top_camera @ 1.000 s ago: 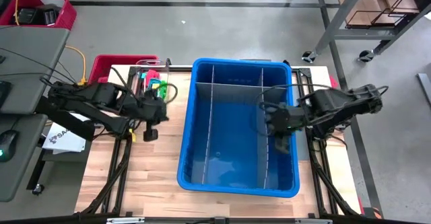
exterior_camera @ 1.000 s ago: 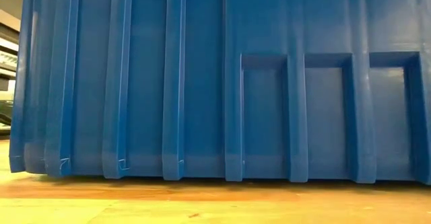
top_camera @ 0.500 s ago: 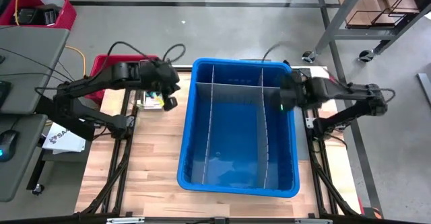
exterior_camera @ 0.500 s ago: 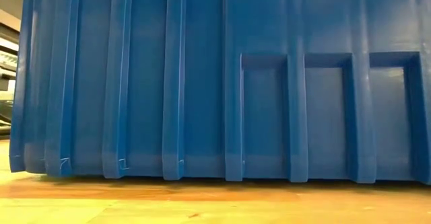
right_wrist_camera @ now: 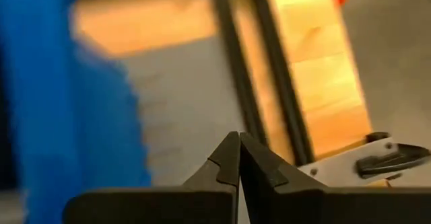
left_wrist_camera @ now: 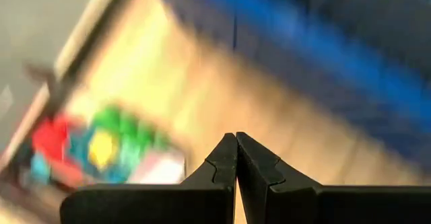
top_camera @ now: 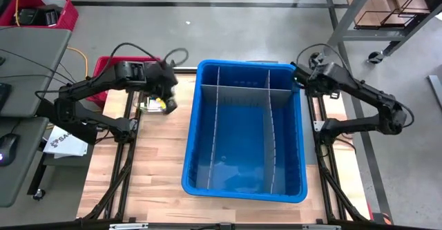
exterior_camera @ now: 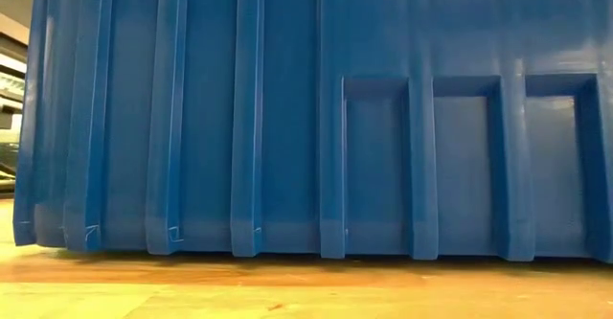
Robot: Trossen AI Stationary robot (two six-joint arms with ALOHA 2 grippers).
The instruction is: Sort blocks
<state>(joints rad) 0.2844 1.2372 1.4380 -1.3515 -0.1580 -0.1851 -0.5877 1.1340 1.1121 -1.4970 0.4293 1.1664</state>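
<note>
The blocks lie in a small mixed-colour heap on the table, left of the blue bin's far left corner. They show blurred in the left wrist view as blocks in red, green, yellow and teal. My left gripper hangs shut high above and beside the heap, its fingers closed on nothing. My right gripper is shut too, its tips empty, above the bin's far right corner, outside the right wall.
The bin is split by thin grey dividers into compartments, and its ribbed wall fills the low view. A red crate stands beyond the table's far left corner. Bare wooden table lies left of the bin.
My left gripper has swung toward the table's far edge and is still moving over the block heap. My right gripper has left the bin's right compartment, gone toward the far right corner and rolled about as it went. Both stayed shut.
</note>
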